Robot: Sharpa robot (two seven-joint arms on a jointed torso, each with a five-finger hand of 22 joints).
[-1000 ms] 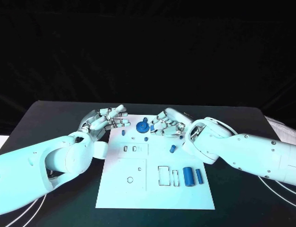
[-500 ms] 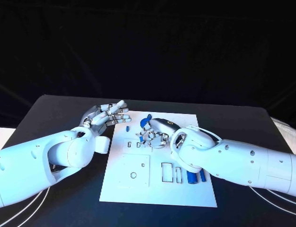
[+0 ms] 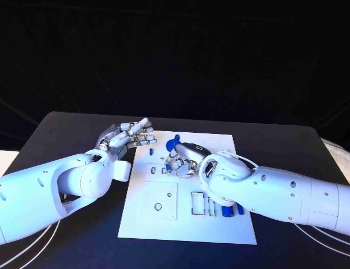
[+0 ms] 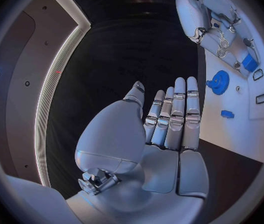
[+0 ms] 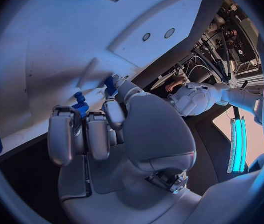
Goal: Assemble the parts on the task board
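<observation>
Head view, board: you have the white task board (image 3: 183,218) flat in the middle of the black table (image 3: 70,131), long side running away from the robot.
Head view, left hand: your left hand (image 3: 126,137) sits at the board's far left corner, over the table edge of the board, fingers straight and apart, nothing in it.
Head view, right hand: your right hand (image 3: 187,158) is palm-down over the far half of the board, fingers curled onto a small blue part (image 3: 168,165); looks like a grasp.
Head view, other parts: a blue gear (image 3: 171,145) sits on the board just beyond the right hand. Blue cylinders (image 3: 227,209) lie near the board's right edge, half hidden under the right forearm.
Head view, slots: dark-outlined rectangular slots (image 3: 196,203) are just beside the cylinders, and a small round hole (image 3: 158,207) lies left of them.

Left wrist view, left hand: the left hand (image 4: 169,122) is flat, fingers side by side and extended, released, over dark table next to the board's edge.
Left wrist view, parts: the blue gear (image 4: 218,81) and a small blue peg (image 4: 227,114) lie on the board beyond your fingertips. The right hand (image 4: 222,40) hangs over the board with a blue piece under its fingers.

Right wrist view, right hand: the right hand (image 5: 107,129) is clenched on the small blue part (image 5: 79,106), its fingertips over the board surface (image 5: 76,40).
Right wrist view, contact: you cannot tell whether the part touches the board.
</observation>
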